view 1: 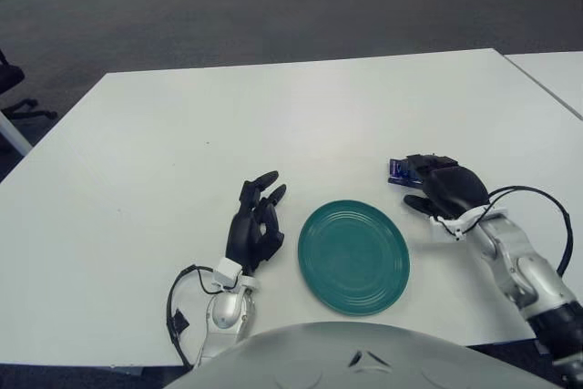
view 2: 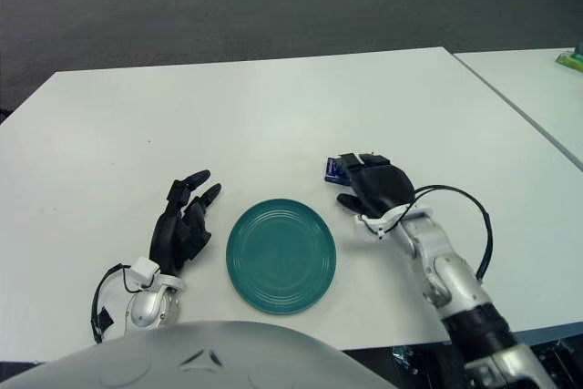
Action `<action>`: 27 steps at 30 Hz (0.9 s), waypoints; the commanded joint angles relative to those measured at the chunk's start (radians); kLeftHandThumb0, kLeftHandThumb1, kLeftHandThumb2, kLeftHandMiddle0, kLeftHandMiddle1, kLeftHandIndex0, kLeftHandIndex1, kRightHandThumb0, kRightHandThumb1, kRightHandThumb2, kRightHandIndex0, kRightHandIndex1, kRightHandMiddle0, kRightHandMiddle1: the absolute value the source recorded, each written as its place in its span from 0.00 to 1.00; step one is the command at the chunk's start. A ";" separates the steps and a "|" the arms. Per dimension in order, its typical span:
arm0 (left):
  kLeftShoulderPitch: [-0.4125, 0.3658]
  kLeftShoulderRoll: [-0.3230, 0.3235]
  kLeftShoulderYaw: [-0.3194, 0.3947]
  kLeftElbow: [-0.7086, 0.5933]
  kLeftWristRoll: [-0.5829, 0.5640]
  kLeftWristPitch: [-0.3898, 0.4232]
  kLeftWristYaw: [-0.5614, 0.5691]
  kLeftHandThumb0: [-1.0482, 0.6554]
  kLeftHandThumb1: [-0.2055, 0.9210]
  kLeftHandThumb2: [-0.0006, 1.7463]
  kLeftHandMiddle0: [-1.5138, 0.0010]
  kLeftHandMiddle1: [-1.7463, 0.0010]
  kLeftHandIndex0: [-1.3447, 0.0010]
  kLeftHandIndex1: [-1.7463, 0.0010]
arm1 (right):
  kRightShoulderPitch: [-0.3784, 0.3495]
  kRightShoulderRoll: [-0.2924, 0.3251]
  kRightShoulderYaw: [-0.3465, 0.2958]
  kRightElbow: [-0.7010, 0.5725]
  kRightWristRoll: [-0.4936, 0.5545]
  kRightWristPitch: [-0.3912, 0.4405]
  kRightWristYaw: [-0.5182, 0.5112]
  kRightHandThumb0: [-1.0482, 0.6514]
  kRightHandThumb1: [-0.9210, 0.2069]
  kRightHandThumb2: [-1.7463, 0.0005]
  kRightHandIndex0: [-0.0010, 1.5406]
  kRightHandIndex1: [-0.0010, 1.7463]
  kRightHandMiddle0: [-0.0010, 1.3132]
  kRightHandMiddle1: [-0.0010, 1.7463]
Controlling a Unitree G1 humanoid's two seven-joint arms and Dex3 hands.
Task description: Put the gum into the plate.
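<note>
Right hand (view 1: 446,190) in the left eye view lies on the white table (view 1: 273,125), to the right of the green plate (view 1: 353,256) and level with its far rim. Its dark fingers (view 1: 421,167) reach over the blue gum pack (view 1: 397,170), which sits on the table just beyond the plate's far right edge, outside the plate. Whether the fingers actually clamp the pack I cannot tell. Left hand (view 1: 256,225) shows just left of the plate, fingers relaxed and slightly apart, holding nothing.

From the right eye view, the gum pack (view 2: 335,168) peeks out at the left of the right hand (view 2: 375,186), still on the table surface and apart from the plate (view 2: 281,255).
</note>
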 commanded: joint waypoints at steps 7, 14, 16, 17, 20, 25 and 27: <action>-0.005 -0.004 0.007 0.029 0.000 0.039 0.010 0.15 1.00 0.51 0.66 0.86 0.93 0.48 | -0.134 0.027 0.026 0.206 0.073 -0.019 0.030 0.17 0.00 0.63 0.22 0.01 0.00 0.31; -0.001 -0.005 0.010 0.020 -0.005 0.053 0.013 0.15 1.00 0.50 0.64 0.85 0.91 0.47 | -0.163 0.038 0.020 0.166 0.108 0.006 0.070 0.20 0.00 0.69 0.24 0.02 0.00 0.31; -0.001 -0.004 0.010 0.019 -0.004 0.052 0.012 0.15 1.00 0.50 0.64 0.84 0.91 0.47 | -0.162 0.041 0.020 0.164 0.112 0.007 0.070 0.21 0.00 0.70 0.24 0.02 0.00 0.31; -0.001 -0.004 0.010 0.018 -0.003 0.052 0.012 0.15 1.00 0.50 0.64 0.84 0.91 0.47 | -0.161 0.043 0.019 0.163 0.113 0.009 0.071 0.21 0.00 0.70 0.24 0.02 0.00 0.31; -0.003 -0.003 0.010 0.018 -0.001 0.051 0.011 0.15 1.00 0.50 0.64 0.84 0.91 0.47 | -0.163 0.046 0.019 0.165 0.120 0.009 0.072 0.22 0.00 0.71 0.24 0.02 0.00 0.31; -0.007 0.001 0.013 0.020 -0.003 0.056 0.007 0.15 1.00 0.50 0.64 0.84 0.92 0.47 | -0.166 0.056 0.024 0.172 0.128 0.011 0.068 0.23 0.00 0.72 0.25 0.02 0.00 0.31; -0.008 0.001 0.014 0.020 -0.004 0.057 0.007 0.15 1.00 0.50 0.65 0.83 0.92 0.47 | -0.167 0.057 0.026 0.172 0.129 0.012 0.068 0.23 0.00 0.73 0.25 0.02 0.00 0.31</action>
